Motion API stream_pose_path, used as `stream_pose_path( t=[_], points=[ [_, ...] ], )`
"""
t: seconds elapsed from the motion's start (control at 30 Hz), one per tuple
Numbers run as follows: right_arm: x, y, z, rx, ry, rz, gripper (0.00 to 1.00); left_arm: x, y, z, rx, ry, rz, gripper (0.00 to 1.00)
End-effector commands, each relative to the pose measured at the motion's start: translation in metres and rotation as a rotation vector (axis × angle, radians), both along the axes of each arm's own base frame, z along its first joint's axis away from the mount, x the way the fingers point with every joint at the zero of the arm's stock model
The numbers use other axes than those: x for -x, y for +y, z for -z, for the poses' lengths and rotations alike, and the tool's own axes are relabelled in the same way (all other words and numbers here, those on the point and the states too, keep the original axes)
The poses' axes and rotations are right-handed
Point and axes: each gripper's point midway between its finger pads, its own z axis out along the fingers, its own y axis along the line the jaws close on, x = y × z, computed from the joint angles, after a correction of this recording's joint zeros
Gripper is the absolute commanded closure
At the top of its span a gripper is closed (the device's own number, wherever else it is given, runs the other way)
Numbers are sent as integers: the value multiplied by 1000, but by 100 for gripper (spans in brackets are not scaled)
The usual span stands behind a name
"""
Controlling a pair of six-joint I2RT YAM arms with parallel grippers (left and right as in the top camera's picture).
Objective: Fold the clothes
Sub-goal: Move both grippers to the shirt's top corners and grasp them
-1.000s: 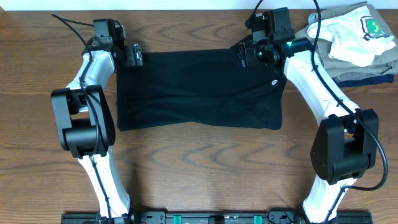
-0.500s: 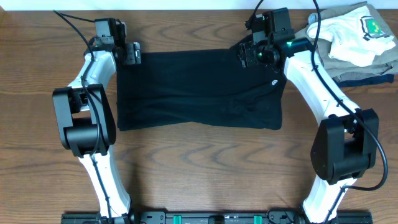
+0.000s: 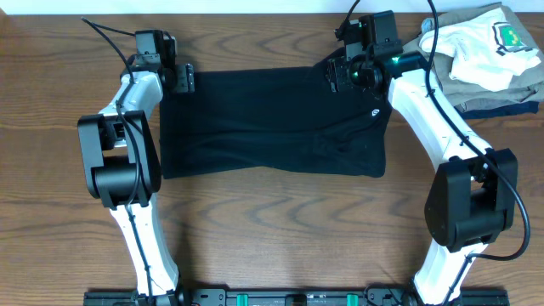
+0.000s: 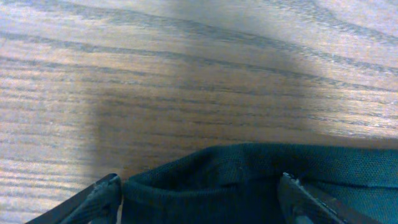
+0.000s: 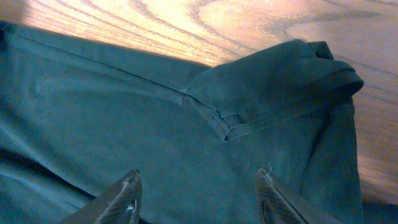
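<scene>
The black polo shirt (image 3: 272, 123) lies folded into a rectangle on the table, with a small white logo near its right edge. My left gripper (image 3: 185, 78) is open at the shirt's top left corner; in the left wrist view its fingers (image 4: 199, 193) straddle the shirt's edge (image 4: 249, 180). My right gripper (image 3: 333, 76) is open over the shirt's top right part; in the right wrist view its fingers (image 5: 199, 193) stand over the dark cloth (image 5: 155, 124) by a folded sleeve (image 5: 280, 81).
A pile of garments at the back right holds a white one with a green crest (image 3: 489, 42) on khaki and navy ones (image 3: 501, 93). The wooden table (image 3: 272, 221) runs bare in front of the shirt.
My left arm has shifted slightly to the right and down at the shirt's top left corner. The right arm and the shirt have not moved.
</scene>
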Motion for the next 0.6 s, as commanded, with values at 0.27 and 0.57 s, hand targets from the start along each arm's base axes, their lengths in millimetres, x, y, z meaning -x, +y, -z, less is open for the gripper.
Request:
stream_pose_path(
  t=[0.27,0.57],
  points=[
    [-2,5,-12,-1,-38,-16,47,0,-2,9,13,18,-35,62],
    [-14,6,-10,-14,-67,10,51,7,-2,-5,24,35,-52,94]
  ],
)
